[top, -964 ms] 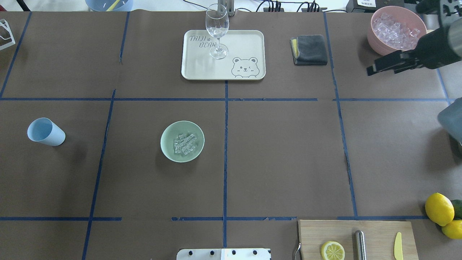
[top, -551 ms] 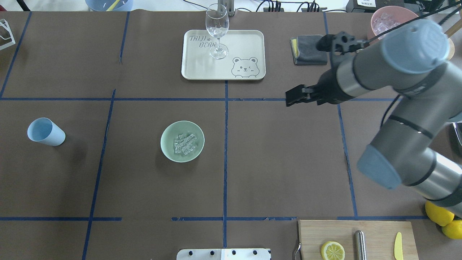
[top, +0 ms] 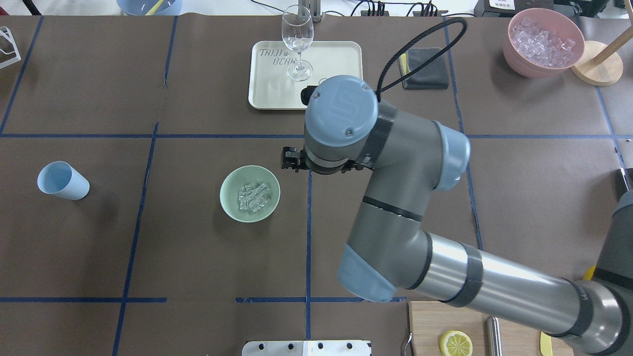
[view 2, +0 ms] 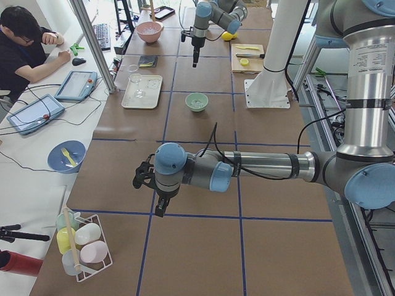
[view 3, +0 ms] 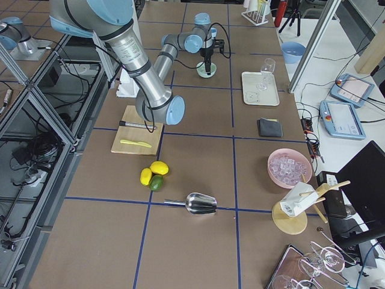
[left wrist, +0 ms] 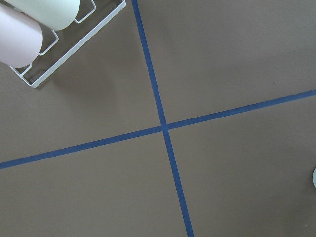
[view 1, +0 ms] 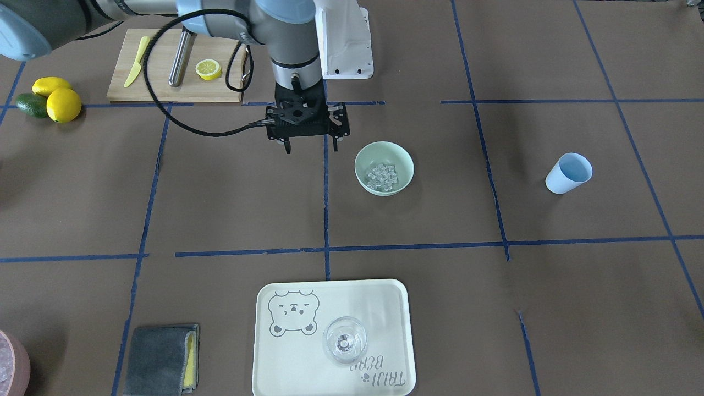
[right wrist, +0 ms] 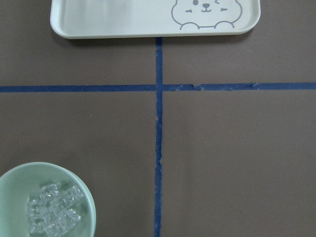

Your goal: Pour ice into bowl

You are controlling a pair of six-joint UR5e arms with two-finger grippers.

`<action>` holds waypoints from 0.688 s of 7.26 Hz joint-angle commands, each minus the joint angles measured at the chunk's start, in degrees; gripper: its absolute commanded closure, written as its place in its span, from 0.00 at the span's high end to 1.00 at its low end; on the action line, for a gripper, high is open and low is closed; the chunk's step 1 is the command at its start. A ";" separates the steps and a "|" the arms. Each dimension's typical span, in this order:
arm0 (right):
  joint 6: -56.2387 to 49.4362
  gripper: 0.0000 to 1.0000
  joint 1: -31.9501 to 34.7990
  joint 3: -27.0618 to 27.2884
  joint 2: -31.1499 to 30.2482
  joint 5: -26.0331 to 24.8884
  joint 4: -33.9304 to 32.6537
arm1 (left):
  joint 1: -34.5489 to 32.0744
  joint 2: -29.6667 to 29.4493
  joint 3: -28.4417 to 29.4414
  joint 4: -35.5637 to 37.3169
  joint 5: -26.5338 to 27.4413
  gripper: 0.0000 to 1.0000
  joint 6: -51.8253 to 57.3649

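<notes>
The pale mint-green bowl [top: 230, 185] stands left of the table's middle with a handful of clear ice cubes [top: 253, 197] in it. It also shows in the front view [view 1: 404, 159] and the right wrist view [right wrist: 19, 182], ice [right wrist: 54, 212] inside. My right gripper [view 1: 308, 137] points straight down, just beside the bowl on my right, apart from it. It is wide open, empty. In the overhead view the wrist hides it. My left gripper [view 2: 160, 208] hovers well above bare table far to my left. I cannot tell whether it is open or shut.
A light blue cup [top: 63, 180] stands upright far left. A cream tray [top: 277, 99] with a wine glass [top: 297, 39] sits behind. A grey cloth [top: 425, 69] and a pink container of ice [top: 543, 42] are back right. A cutting board [view 1: 165, 91] and lemons [view 1: 55, 99] are near the base.
My right arm has swung in from the far right edge to the table's middle, and its wrist now hangs beside the bowl. Bowl, ice and cup have not moved.
</notes>
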 commanded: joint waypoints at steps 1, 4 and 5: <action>3.02 0.99 -3.53 -14.30 6.05 -4.03 7.91 | 0.01 0.07 -0.04 -0.06 -1.00 1.00 0.01; 3.21 0.54 -4.16 -20.60 6.75 -4.05 15.55 | 0.01 0.07 -0.04 -0.06 -1.00 1.00 0.10; 3.12 0.10 -4.16 -20.60 6.67 -3.61 15.55 | 0.01 0.07 -0.04 -0.14 -1.00 1.00 0.10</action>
